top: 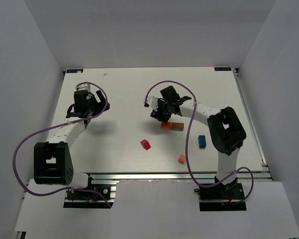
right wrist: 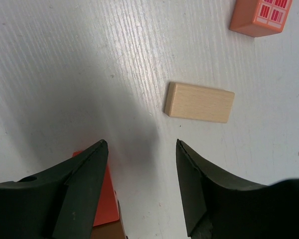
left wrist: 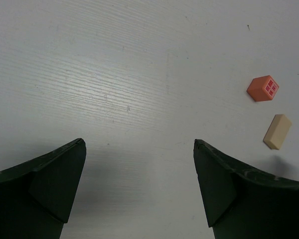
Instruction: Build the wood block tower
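Both sets of jaws gape empty; the tan bar [right wrist: 199,102] lies just ahead of the right jaws, lengthwise across their gap.

Seven wooden blocks [top: 146,144], two claws [left wrist: 139,144].

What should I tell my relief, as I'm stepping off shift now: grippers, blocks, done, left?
Left gripper: open, empty, over the table.
Right gripper: open, empty, over the red block, which sits next to the brown block.
Tan bar and pink cube lie beyond it; magenta block, blue block and salmon block lie loose nearer the bases.
Done: nothing stacked. Left: all the stacking.
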